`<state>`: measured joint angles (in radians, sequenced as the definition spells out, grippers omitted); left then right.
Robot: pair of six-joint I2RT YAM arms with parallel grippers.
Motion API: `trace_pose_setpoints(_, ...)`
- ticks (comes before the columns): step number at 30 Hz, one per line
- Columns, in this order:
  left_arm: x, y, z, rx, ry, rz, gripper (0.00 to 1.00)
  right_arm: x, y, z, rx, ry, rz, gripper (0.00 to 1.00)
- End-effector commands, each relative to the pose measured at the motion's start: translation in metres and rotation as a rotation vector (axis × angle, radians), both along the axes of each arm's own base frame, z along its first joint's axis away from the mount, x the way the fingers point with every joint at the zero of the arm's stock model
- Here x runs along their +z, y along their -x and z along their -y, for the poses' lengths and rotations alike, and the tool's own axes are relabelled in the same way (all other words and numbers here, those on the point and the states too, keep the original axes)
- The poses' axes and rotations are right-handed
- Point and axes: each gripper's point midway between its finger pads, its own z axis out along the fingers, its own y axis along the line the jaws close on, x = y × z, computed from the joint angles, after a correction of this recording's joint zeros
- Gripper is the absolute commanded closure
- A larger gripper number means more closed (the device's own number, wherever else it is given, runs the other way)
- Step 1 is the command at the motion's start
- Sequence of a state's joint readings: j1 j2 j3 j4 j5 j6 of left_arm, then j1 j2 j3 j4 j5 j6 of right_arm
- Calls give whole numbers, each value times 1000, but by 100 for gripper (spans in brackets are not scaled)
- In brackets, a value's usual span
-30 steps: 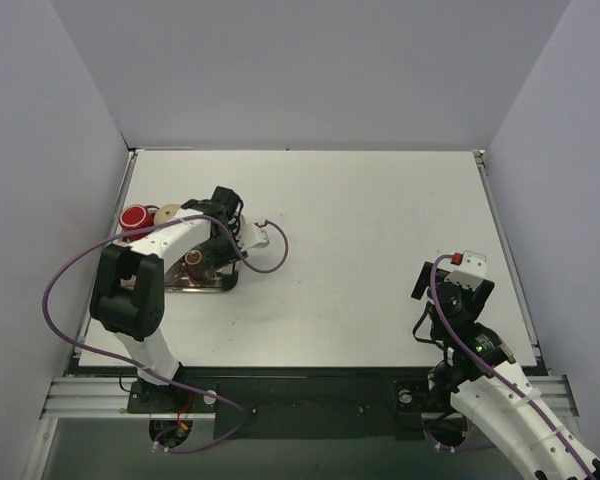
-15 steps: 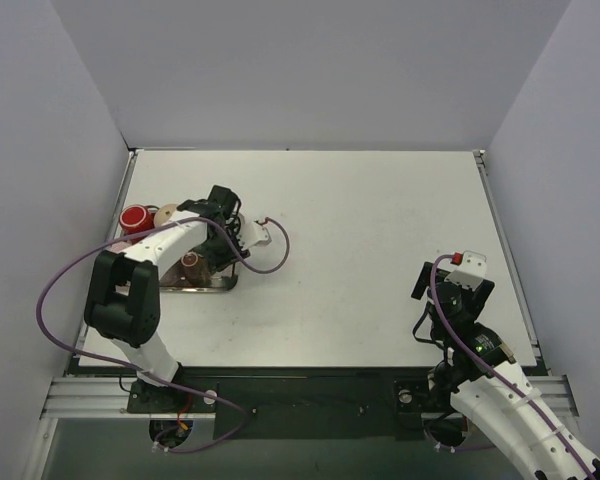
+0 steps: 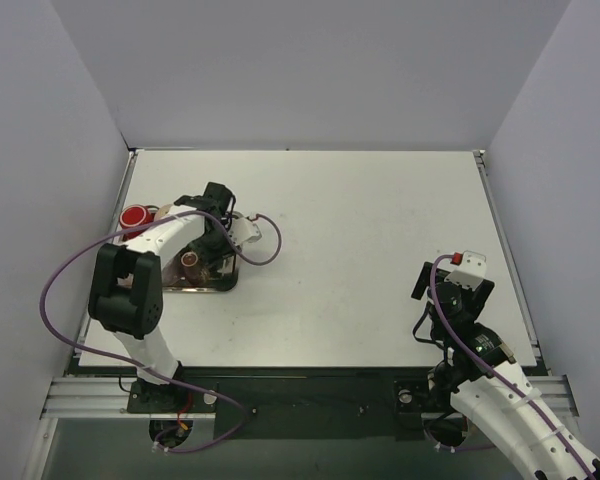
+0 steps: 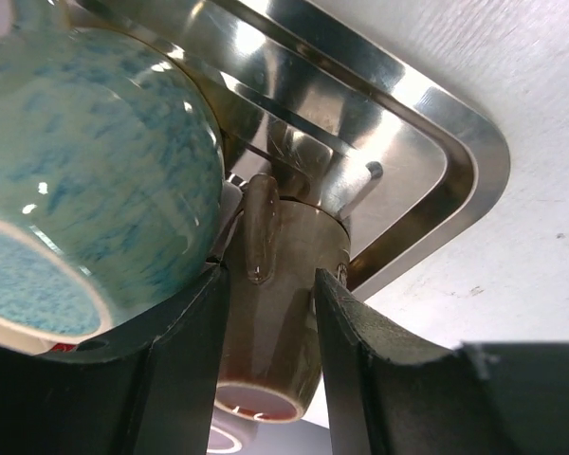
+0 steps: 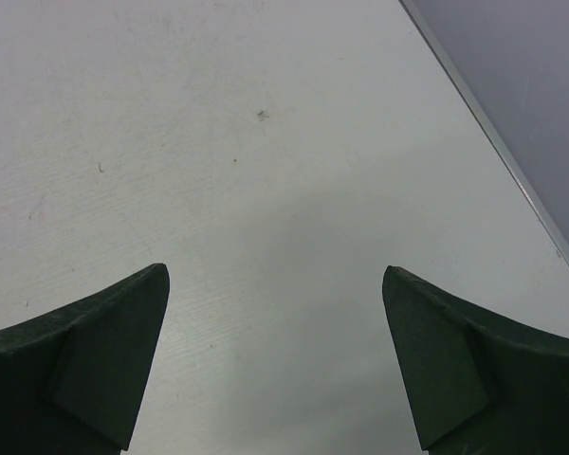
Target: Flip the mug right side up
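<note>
My left gripper (image 4: 270,277) is shut on a brown mug (image 4: 283,284), one finger on each side of its body. The mug's handle faces the wrist camera and its pale-rimmed base points back toward the wrist. Its mouth points at the shiny metal tray (image 4: 438,163). From above, the mug (image 3: 192,260) shows its round base over the tray (image 3: 220,283), beside the left gripper (image 3: 206,250). Whether the mouth touches the tray I cannot tell. My right gripper (image 5: 275,284) is open over bare table, far from the mug, at the near right (image 3: 458,272).
A teal speckled bowl (image 4: 85,171) presses close against the left finger and the mug. A red cup (image 3: 132,217) stands by the table's left edge, just behind the left arm. A purple cable (image 3: 265,245) loops right of the left wrist.
The left wrist has shifted a little back and left with the mug in it, now covering the tan round thing beside the red cup. The right arm has not moved.
</note>
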<state>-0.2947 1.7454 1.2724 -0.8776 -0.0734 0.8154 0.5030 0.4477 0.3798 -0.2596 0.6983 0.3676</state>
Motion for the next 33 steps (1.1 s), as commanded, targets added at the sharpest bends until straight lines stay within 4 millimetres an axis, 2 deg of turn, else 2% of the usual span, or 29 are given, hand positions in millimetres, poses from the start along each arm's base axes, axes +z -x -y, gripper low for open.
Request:
trace_pose_setpoints(1,-8,-3,-11,20,-62,15,49,13,-1,1,-5,-6,26,11)
trace_pose_setpoints(8,-27,11,3,-24,-23,-61,49,13,-1,1,-1,-9,27,11)
trace_pose_setpoints(12,-36,15,10,-40,-18,-71,57,13,-1,0,0,-10,26,11)
trace_pose_setpoints(16,-42,14,4,-42,-55,-69,74,13,-1,0,1,-11,27,11)
trace_pose_setpoints(18,-38,12,5,-45,-54,-53,93,14,-1,0,-1,-15,34,11)
trace_pose_setpoints(20,-30,11,8,-45,-30,-38,100,13,-1,0,3,-14,31,11)
trace_pose_setpoints(22,-16,12,17,-39,19,-34,100,13,-1,-1,7,-14,28,11)
trace_pose_setpoints(23,-7,19,20,-35,46,-50,100,12,-1,-3,19,-21,26,11)
trace_pose_setpoints(24,12,17,34,-30,125,-24,100,11,-1,-6,35,-29,20,11)
trace_pose_setpoints(26,44,20,48,-14,227,11,100,11,-4,-24,122,-73,-3,10)
trace_pose_setpoints(28,85,19,68,5,361,77,100,18,-7,-61,284,-187,-31,9)
trace_pose_setpoints(29,106,14,76,42,426,117,100,32,-11,-74,316,-247,-6,6)
trace_pose_setpoints(30,131,12,89,42,520,168,100,34,-12,-92,382,-292,-33,4)
trace_pose_setpoints(32,168,9,107,69,664,239,100,67,-19,-126,479,-367,-2,3)
trace_pose_setpoints(33,183,13,119,63,744,232,100,79,-16,-152,568,-373,6,3)
